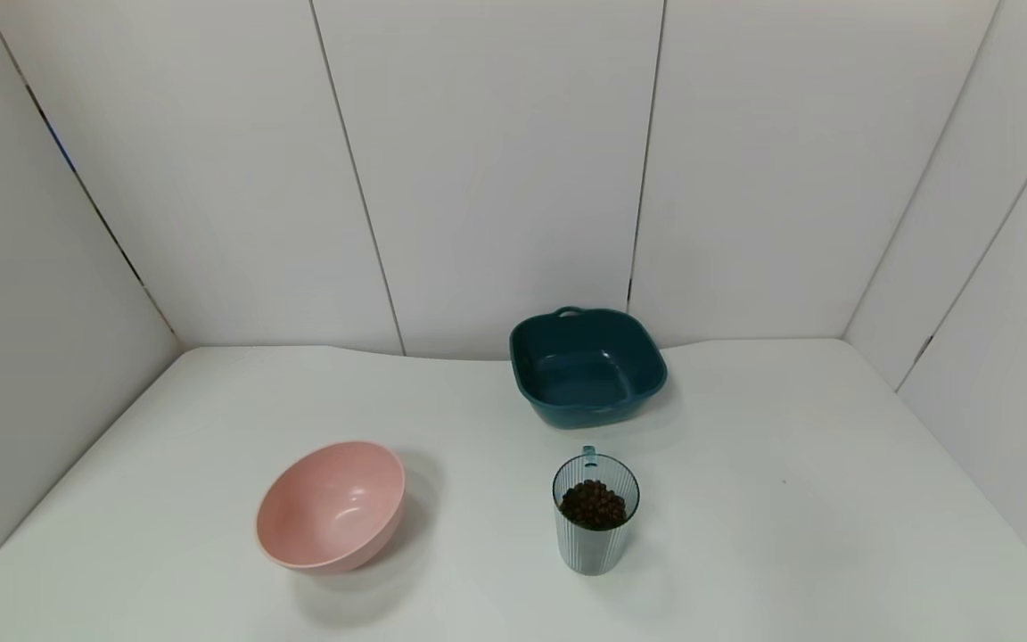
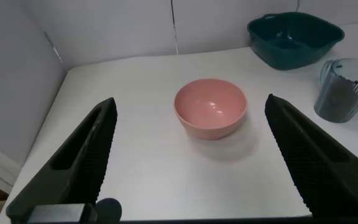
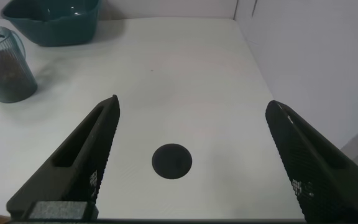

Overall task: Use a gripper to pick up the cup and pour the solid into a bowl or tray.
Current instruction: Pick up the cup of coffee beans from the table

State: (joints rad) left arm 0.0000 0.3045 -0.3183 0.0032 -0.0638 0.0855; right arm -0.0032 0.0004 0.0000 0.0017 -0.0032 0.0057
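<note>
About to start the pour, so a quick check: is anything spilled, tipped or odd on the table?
No: the pink bowl sits level, opening facing up. The cup stands upright with its pellets inside; none spilled. The teal dish looks normal.

White table (image 1: 790, 535), pink bowl (image 1: 331, 506), ribbed cup (image 1: 595, 526), teal dish (image 1: 587, 366)

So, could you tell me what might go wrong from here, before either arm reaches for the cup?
The cup is tall, narrow and well filled with brown pellets; an off-centre grip might tip it and spill them on the table.
The pink bowl sits level but could rock if bumped.
The teal dish stands close behind the cup, so an overshoot may knock it.
</note>
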